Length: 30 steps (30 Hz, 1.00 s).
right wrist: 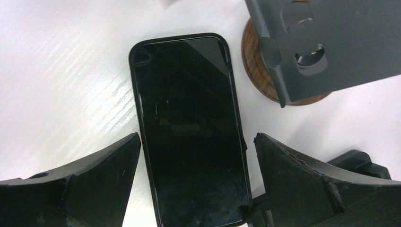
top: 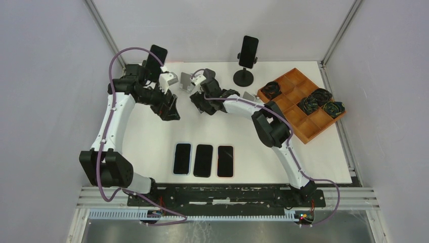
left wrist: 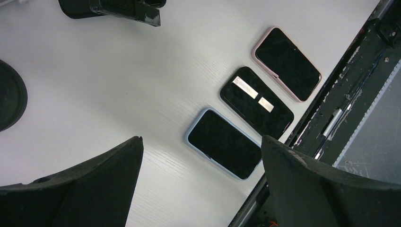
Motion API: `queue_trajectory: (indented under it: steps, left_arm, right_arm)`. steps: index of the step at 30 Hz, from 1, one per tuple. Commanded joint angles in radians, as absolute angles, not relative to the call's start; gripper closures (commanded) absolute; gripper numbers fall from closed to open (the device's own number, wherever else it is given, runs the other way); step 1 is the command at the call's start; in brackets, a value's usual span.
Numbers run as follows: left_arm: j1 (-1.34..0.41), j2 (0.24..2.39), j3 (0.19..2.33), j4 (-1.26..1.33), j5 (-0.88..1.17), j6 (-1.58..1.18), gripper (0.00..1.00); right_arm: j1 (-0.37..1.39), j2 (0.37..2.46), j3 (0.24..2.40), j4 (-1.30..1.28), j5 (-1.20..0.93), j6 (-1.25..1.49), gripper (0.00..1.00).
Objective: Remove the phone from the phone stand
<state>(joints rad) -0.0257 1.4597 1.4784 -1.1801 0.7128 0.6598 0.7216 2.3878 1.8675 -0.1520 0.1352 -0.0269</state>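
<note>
Centre of right wrist view, phone lies beside phone stand (seemingly off it), inside right gripper, jaws wide, prob. unclamped; off-centre closing could skid it into stand. Left gripper wide, empty.

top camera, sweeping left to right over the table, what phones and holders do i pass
propped-up phone at the far left → light-blue-cased phone lying flat → black phone lying flat → pink-cased phone lying flat → upright phone on the black round-base stand → wooden tray
</note>
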Motion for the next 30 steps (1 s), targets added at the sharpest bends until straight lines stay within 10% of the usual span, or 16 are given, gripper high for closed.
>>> queue_trajectory:
  steps: [1, 21, 30]
  left_arm:
    - [-0.025, 1.451, 1.522, -1.186, 0.739, 0.698, 0.0]
    - [-0.025, 1.452, 1.56, -1.184, 0.736, 0.681, 0.0]
    - [-0.022, 1.439, 1.546, -1.168, 0.729, 0.659, 0.0]
  right_arm:
    - [0.69, 2.41, 1.897, -0.165, 0.037, -0.053, 0.02]
    - [0.691, 2.303, 1.643, -0.101, -0.13, 0.008, 0.03]
    - [0.714, 2.293, 1.684, -0.126, -0.026, -0.003, 0.56]
